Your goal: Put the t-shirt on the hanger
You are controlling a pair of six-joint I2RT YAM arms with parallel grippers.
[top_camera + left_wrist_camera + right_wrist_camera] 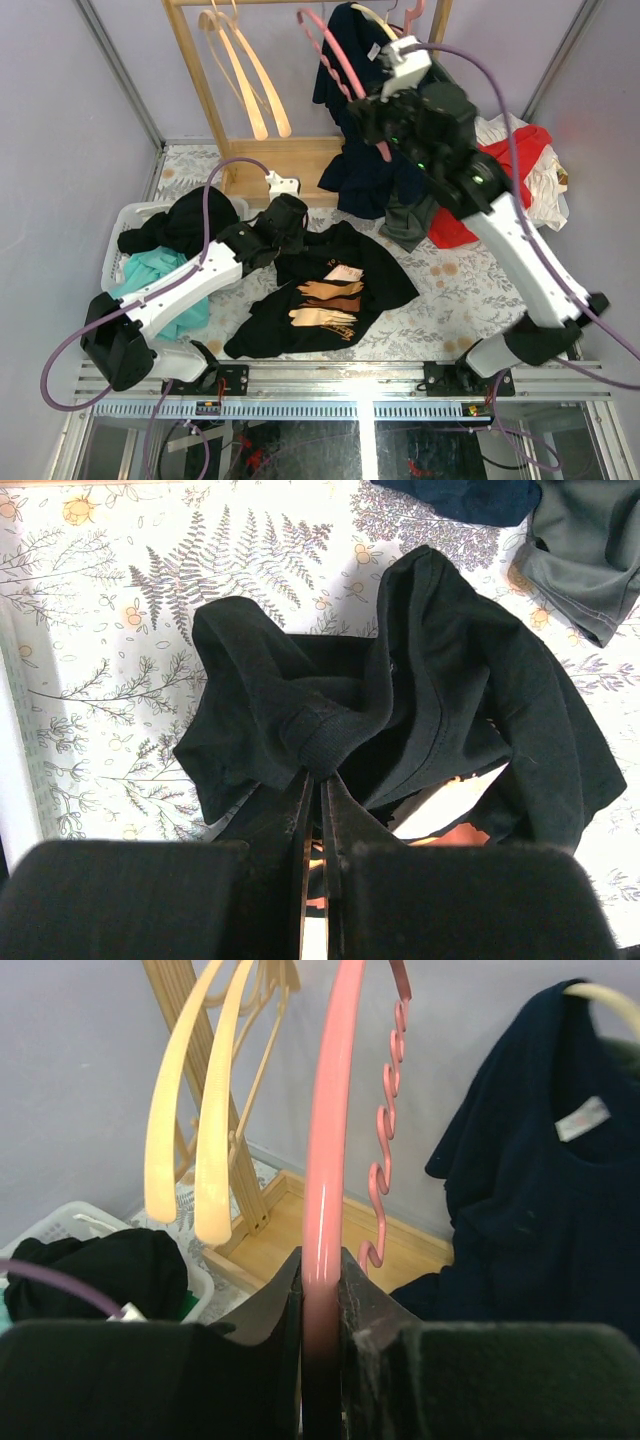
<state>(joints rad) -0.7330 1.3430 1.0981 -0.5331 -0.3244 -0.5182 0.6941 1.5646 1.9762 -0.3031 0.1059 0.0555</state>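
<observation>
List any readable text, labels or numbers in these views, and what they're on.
No whole word is readable in any view.
Neck label on the navy t-shirt: blurred, no letters legible.
Tan print on the black t-shirt: a graphic with partly legible orange letters above it, no words discernible.

Overhead rear view; wrist close-ups on t-shirt (450,680), hanger (322,1160).

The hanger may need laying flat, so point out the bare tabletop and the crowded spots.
Largest bare tabletop: right of the black t-shirt, in front of the red garment, up to the right arm. A smaller patch lies back left, between the white basket and the rack's wooden base. Crowded: back right, where the navy t-shirt, a grey garment and the red one pile up.
</observation>
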